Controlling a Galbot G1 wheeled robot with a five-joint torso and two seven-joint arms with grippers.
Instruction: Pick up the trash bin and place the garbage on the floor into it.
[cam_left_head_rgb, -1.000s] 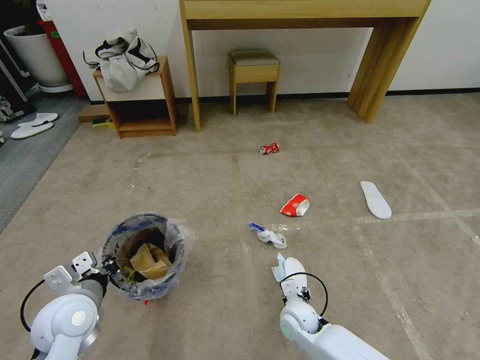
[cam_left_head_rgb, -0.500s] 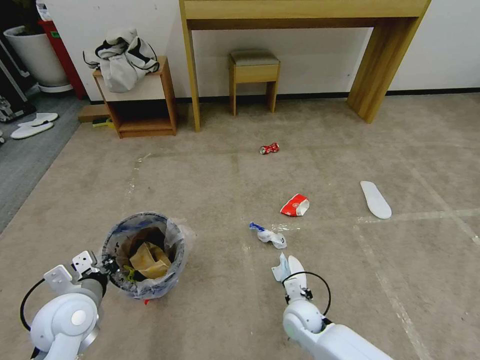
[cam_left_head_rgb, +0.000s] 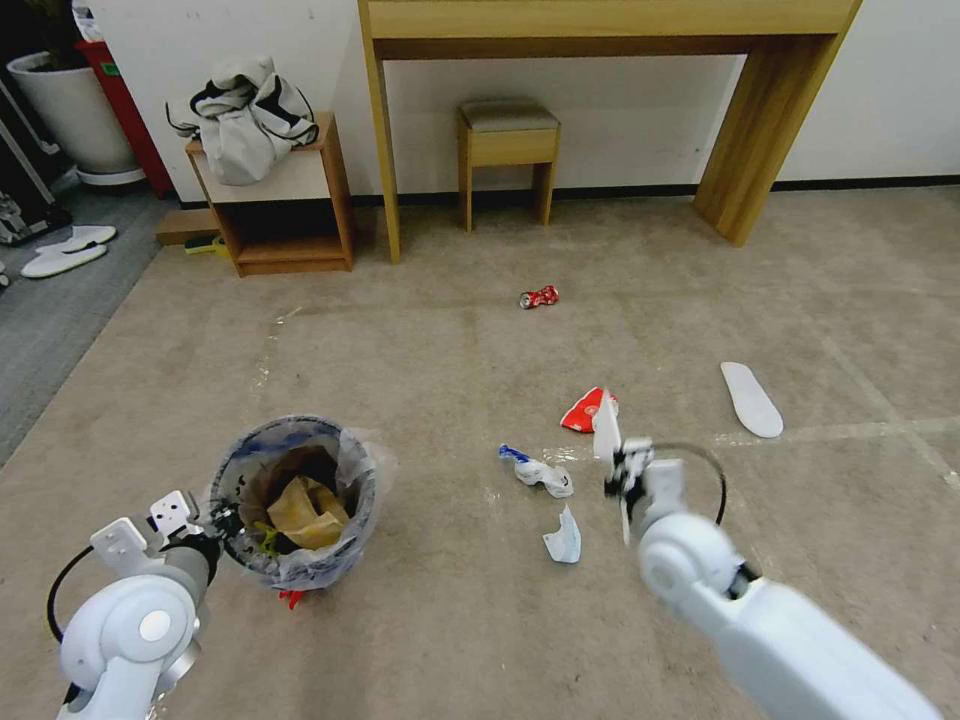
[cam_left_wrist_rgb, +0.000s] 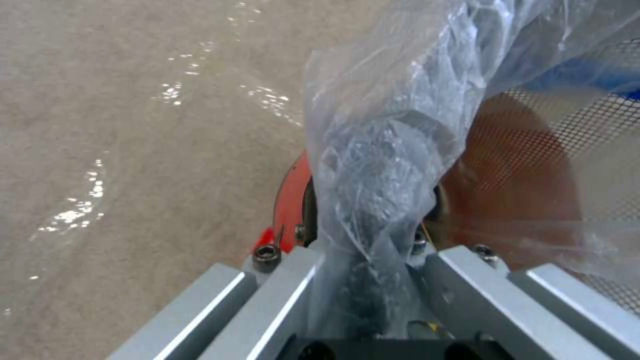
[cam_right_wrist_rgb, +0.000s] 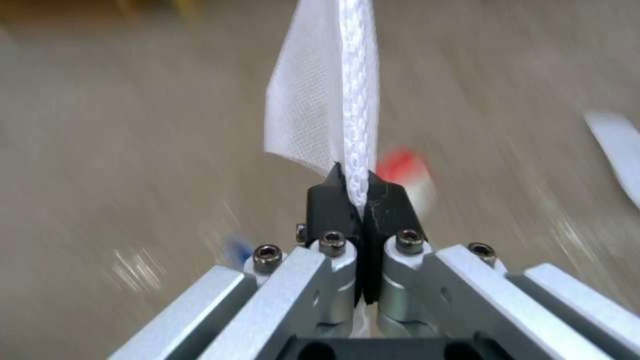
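The trash bin (cam_left_head_rgb: 300, 500), lined with a clear bag, is at the lower left on the floor (cam_left_head_rgb: 420, 380), with a tan carton (cam_left_head_rgb: 305, 505) inside. My left gripper (cam_left_head_rgb: 213, 522) is shut on its near rim; the left wrist view shows the clear bag over the dark rim (cam_left_wrist_rgb: 290, 200) clamped in the left gripper (cam_left_wrist_rgb: 363, 260). My right gripper (cam_left_head_rgb: 622, 470) is shut on a white insole (cam_left_head_rgb: 605, 430), held upright above the carpet; the insole (cam_right_wrist_rgb: 357, 100) stands edge-on in the right gripper (cam_right_wrist_rgb: 357, 192). Garbage on the carpet includes two white-blue scraps (cam_left_head_rgb: 537, 472) (cam_left_head_rgb: 565, 540), a red-white cup (cam_left_head_rgb: 583, 412), a crushed red can (cam_left_head_rgb: 538, 296) and a second insole (cam_left_head_rgb: 752, 400).
A wooden desk (cam_left_head_rgb: 600, 25) and a stool (cam_left_head_rgb: 507, 140) stand at the far wall. A low cabinet (cam_left_head_rgb: 285, 210) with clothes on it is at the far left. White slippers (cam_left_head_rgb: 65, 250) lie on grey flooring beside a white planter (cam_left_head_rgb: 70, 110).
My right gripper has risen from the carpet with the insole and swung up and to the right, leaving a scrap behind. The bin has shifted slightly.
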